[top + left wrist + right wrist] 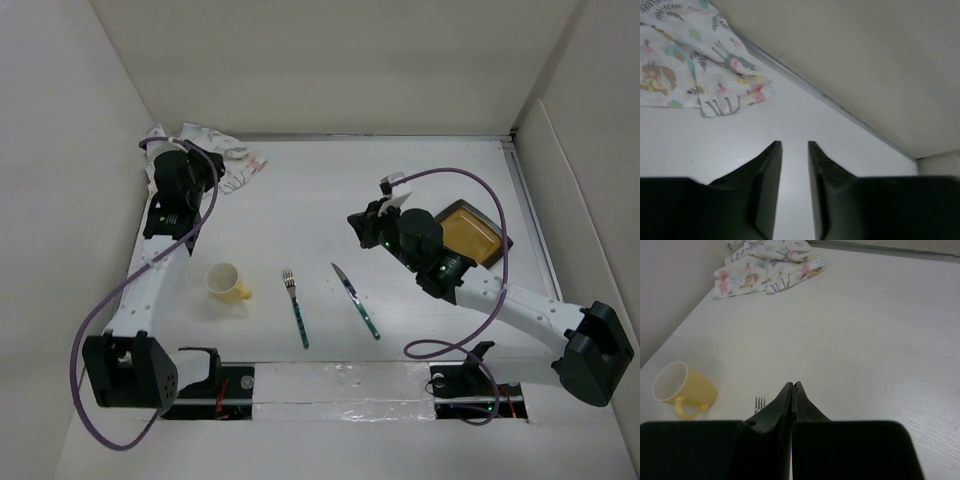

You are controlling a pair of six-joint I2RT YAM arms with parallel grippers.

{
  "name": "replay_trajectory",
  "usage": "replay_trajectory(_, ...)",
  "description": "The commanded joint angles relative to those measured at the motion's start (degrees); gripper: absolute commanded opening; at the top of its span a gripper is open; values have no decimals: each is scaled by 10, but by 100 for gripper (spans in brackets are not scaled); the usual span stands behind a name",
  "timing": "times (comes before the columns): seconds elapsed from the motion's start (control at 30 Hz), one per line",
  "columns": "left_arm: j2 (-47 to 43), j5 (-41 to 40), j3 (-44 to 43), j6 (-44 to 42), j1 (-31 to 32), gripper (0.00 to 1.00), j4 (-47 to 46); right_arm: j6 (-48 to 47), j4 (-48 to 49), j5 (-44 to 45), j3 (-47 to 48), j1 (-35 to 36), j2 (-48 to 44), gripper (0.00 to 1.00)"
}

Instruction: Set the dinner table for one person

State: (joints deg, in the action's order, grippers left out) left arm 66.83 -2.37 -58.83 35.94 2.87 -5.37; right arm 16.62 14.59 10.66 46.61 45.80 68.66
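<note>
The top view looks steeply down from above and behind the arm bases, far enough off to take in the whole worktop (pixel 300 210). The left wrist view sits well above the worktop, facing past the left hand (pixel 794 143) to a panel (pixel 865 60), with the cloth (pixel 685 60) at upper left. The right wrist view looks low across the worktop past the right hand (pixel 793 383) toward the far left corner, catching the mug (pixel 682 387) and fork (pixel 760 403). All three views share the cloth.
</note>
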Motion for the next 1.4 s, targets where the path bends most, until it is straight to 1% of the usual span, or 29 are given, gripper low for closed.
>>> replay_trajectory(0.0, 69, -18, -44, 10, -2, 20, -44, 0, 30, 16, 9, 3, 3, 0)
replay_trajectory(0.03, 87, -20, -55, 11, -2, 14, -35, 0, 30, 16, 9, -3, 5, 0)
replay_trajectory(0.07, 132, -25, -85, -3, -2, 0, -31, 2, 26, 16, 9, -3, 6, 0)
replay_trajectory(0.13, 181, -49, -123, -13, -2, 0, 5, 3, 19, 19, 10, -9, 9, 0)
replay_trajectory(0.17, 234, -69, -166, -35, 4, 0, 20, 4, 17, 20, 12, -9, 11, 0)
replay_trajectory(0.2, 260, -84, -191, -47, 4, 0, 40, 5, 14, 19, 12, -15, 12, 0)
replay_trajectory(0.23, 282, -97, -215, -62, 14, 0, 81, 6, 15, 16, 12, -15, 14, 0)
replay_trajectory(0.27, 332, -118, -264, -74, 23, 5, 101, 7, 13, 14, 13, -15, 14, 0)
replay_trajectory(0.3, 356, -120, -284, -95, 23, 9, 119, 7, 11, 13, 15, -15, 14, 0)
replay_trajectory(0.33, 377, -118, -302, -99, 23, 10, 152, 8, 11, 16, 14, -15, 15, 0)
replay_trajectory(0.37, 411, -125, -333, -99, 23, 11, 165, 7, 13, 16, 13, -21, 16, 0)
replay_trajectory(0.4, 424, -129, -341, -105, 23, 14, 173, 8, 17, 14, 13, -21, 20, 0)
replay_trajectory(0.43, 434, -130, -343, -108, 23, 15, 172, 8, 16, 7, 13, -21, 23, 0)
replay_trajectory(0.47, 455, -128, -351, -108, 23, 19, 172, 9, 12, 5, 16, -21, 24, 0)
replay_trajectory(0.53, 470, -127, -357, -92, 12, 20, 182, 7, 7, 4, 18, -21, 30, 0)
replay_trajectory(0.57, 475, -102, -349, -85, -2, 21, 175, 7, 9, 3, 16, -21, 31, 1)
replay_trajectory(0.63, 480, -75, -339, -69, -17, 27, 157, 9, 12, -5, 18, -27, 40, 8)
replay_trajectory(0.67, 493, -67, -336, -66, -17, 28, 157, 9, 5, -9, 20, -27, 44, 15)
replay_trajectory(0.77, 508, -78, -339, -63, -17, 28, 168, 8, 11, -12, 20, -27, 49, 22)
replay_trajectory(0.8, 512, -82, -337, -62, -23, 28, 171, 9, 11, -18, 21, -33, 51, 27)
replay_trajectory(0.83, 515, -86, -335, -61, -23, 28, 171, 9, 10, -26, 23, -33, 53, 28)
replay_trajectory(0.9, 518, -98, -320, -51, -23, 28, 164, 9, 8, -29, 23, -33, 56, 29)
replay_trajectory(0.97, 525, -89, -307, -41, -30, 29, 156, 10, 9, -32, 24, -33, 59, 29)
replay_trajectory(1.0, 533, -81, -304, -37, -35, 33, 154, 9, 8, -37, 24, -33, 60, 29)
replay_trajectory(1.2, 558, -53, -304, -19, -46, 34, 149, 9, 7, -48, 27, -38, 67, 29)
replay_trajectory(1.37, 567, -39, -310, -17, -46, 36, 147, 7, 9, -77, 34, -43, 85, 29)
